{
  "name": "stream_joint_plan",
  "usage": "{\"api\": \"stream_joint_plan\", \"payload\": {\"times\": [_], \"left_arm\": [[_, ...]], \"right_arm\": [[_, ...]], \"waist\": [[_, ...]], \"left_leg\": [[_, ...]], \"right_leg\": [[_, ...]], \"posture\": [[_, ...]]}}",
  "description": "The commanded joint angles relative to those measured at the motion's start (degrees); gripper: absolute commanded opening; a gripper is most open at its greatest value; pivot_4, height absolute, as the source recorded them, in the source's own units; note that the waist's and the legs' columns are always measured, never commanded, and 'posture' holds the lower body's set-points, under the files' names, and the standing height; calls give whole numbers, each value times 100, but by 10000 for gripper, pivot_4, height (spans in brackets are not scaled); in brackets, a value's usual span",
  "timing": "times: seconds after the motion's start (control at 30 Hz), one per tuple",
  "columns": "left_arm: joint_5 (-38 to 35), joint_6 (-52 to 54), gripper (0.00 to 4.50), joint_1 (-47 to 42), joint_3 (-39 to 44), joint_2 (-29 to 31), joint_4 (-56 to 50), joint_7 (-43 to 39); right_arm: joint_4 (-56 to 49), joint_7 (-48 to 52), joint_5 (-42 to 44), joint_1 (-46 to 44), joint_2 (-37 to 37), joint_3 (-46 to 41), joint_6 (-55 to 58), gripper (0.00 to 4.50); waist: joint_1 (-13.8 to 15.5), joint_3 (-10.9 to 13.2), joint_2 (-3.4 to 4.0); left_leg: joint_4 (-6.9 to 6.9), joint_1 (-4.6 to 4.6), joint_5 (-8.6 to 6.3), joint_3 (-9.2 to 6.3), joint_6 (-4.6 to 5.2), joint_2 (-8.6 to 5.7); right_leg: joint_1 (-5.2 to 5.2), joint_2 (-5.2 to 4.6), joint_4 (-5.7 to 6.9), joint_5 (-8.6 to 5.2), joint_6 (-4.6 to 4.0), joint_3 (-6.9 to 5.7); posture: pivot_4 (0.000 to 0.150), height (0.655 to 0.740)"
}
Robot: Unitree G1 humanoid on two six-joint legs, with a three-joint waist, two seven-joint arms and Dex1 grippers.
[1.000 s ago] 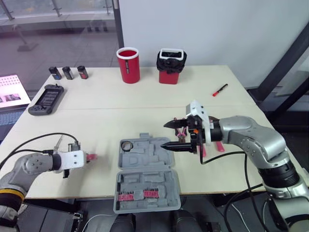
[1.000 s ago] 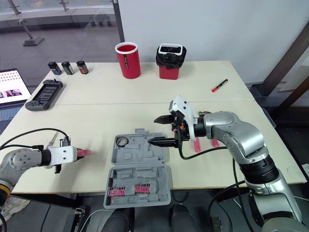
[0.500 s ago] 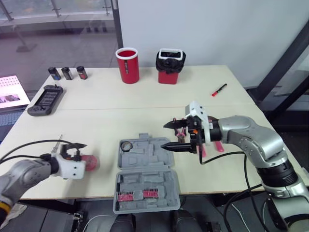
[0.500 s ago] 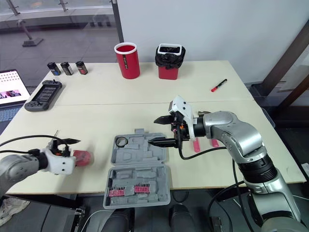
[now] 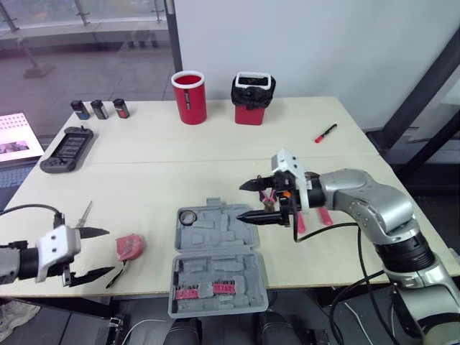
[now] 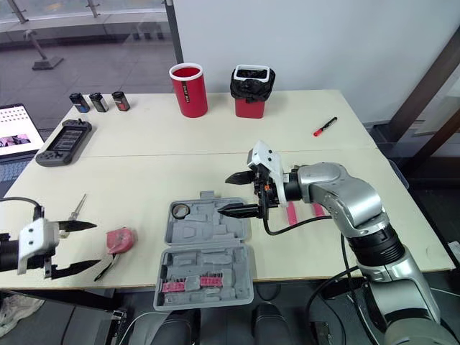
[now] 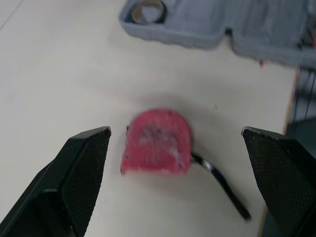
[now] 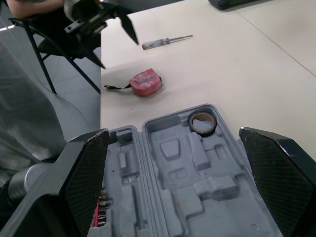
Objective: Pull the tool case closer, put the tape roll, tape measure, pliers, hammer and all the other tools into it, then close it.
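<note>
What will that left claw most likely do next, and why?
Probably ease the left gripper forward and close on the red round tape measure: it lies on the table ahead of the open fingers, outside the grey plastic tool case.

Table (image 5: 158,180) with tool case (image 5: 218,255), tape measure (image 5: 129,246)

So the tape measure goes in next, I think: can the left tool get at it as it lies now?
Probably yes. The left tool is open, and the tape measure lies on the table just ahead of it, with nothing between them.
</note>
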Motion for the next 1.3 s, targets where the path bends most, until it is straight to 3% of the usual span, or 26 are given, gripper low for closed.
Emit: {"api": "stream_joint_plan", "payload": {"times": [0.03, 0.47, 0.9, 1.03, 1.07, 1.3], "left_arm": [[284, 8, 44712, -476, -159, -244, 469, -256], [1609, -918, 44712, -2206, -711, -941, 3051, -669], [1763, -1084, 44712, -2198, -574, -1058, 3654, -665], [1675, -1084, 31947, -2221, -467, -1191, 3661, -677], [1679, -1093, 30573, -2228, -453, -1213, 3650, -678], [1319, -866, 30572, -2196, -324, -1110, 2750, -1182]], "right_arm": [[-345, -21, 100, -44, -62, -170, 45, 45000], [-676, -184, 222, 97, -325, -435, 373, 45000], [-693, -169, 232, 52, -307, -442, 416, 45000], [-669, -142, 232, 26, -290, -420, 400, 45000], [-662, -137, 232, 19, -288, -415, 400, 45000], [-706, -41, 321, 61, -376, -481, 464, 45000]], "waist": [[-4, 1, 1], [-15, -1, -2], [-19, -1, -2], [-15, -1, -2], [-13, -1, -2], [-2, -1, -3]], "left_leg": [[0, 0, 0, 0, 0, 0], [5, 4, 0, -3, 0, -1], [4, 3, 0, -5, 0, -1], [4, 4, 0, -5, 0, -1], [5, 4, 0, -5, 0, 0], [5, 2, 0, -5, 0, -1]], "right_leg": [[0, 0, 1, 1, 2, 0], [-1, 2, 18, 4, 16, 0], [-1, 2, 20, 4, 16, 0], [-1, 2, 20, 5, 17, 0], [-2, 2, 20, 5, 17, 0], [-1, 1, 20, 4, 16, 0]], "posture": [[1500, 7400], [1500, 7400], [1500, 7400], [1500, 7400], [1500, 7400], [1500, 7400]]}}
